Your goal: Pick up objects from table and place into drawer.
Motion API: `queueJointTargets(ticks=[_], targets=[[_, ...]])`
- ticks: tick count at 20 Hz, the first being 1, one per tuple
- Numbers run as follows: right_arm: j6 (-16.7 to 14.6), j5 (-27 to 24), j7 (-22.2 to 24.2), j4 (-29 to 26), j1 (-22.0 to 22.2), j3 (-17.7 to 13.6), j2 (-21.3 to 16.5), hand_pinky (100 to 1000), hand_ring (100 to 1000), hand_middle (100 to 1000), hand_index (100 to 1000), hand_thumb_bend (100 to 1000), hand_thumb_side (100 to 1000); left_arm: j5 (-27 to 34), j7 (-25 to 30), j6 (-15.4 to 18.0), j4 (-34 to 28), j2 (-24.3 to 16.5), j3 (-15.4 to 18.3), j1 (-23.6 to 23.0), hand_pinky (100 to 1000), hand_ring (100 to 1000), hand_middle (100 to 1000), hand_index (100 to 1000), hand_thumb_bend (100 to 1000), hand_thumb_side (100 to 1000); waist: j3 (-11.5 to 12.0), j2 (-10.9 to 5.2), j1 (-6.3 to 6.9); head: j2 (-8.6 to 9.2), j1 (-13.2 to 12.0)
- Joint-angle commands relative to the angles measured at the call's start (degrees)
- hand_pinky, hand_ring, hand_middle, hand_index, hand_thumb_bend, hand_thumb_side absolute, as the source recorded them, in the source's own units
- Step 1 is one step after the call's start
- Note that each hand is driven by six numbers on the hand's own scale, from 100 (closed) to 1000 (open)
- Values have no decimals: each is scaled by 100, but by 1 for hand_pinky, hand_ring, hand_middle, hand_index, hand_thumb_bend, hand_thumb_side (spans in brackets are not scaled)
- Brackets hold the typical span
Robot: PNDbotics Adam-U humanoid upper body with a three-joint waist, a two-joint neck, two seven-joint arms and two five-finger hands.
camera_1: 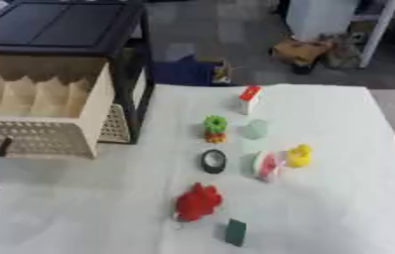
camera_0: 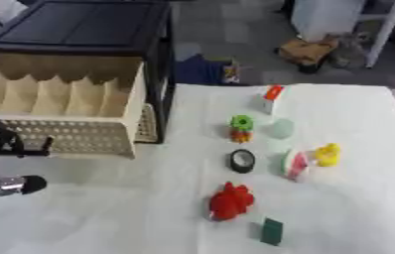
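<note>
- Plainly, the left hand (camera_0: 1, 163) sits at the near-left edge of the table (camera_0: 357, 198), just before the pulled-out drawer (camera_0: 71, 136); its fingers look curled with nothing visibly between them, though part of it is cut off by the frame; the right hand shows in neither view.
- Every object lies well off to this hand's right; the red toy (camera_0: 230, 201) is the nearest, then the black ring (camera_0: 242, 160) beyond it, and the green-and-orange piece (camera_0: 241, 127) farther back.
- Farther right still are the yellow duck (camera_0: 328, 155), a pink-and-white item (camera_0: 296, 164) just beside it, a pale translucent cup-like shape (camera_0: 281, 128), a red-topped white box (camera_0: 271, 98) and a dark green block (camera_0: 272, 231) nearest the robot.
- By my judgement the red toy is light and lumpy, possibly soft; a grasp across its narrow middle should suit; the ring looks flat and may need pinching at its rim.
- The drawer, directly ahead of the hand, stands open with divided compartments; nothing appears inside.
</note>
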State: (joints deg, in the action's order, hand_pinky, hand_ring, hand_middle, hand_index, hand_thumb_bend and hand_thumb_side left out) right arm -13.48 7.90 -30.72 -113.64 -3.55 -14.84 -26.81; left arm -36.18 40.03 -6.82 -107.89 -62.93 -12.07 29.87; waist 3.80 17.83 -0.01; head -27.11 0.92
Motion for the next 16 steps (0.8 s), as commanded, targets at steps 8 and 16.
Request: queueJointTargets(ticks=[8,16], targets=[[5,-43,-16,-95,-51,-72,-74,684,644,621,842,100,1000,163,-58,-58,-181,-200,150,56,100,100,100,945,510,1000,15,-130,-13,68,21],[9,-46,-29,-95,-39,-80,-77,684,644,621,842,100,1000,445,-184,-146,-430,-182,316,144,100,100,100,945,487,1000,37,-158,-24,43,40]])
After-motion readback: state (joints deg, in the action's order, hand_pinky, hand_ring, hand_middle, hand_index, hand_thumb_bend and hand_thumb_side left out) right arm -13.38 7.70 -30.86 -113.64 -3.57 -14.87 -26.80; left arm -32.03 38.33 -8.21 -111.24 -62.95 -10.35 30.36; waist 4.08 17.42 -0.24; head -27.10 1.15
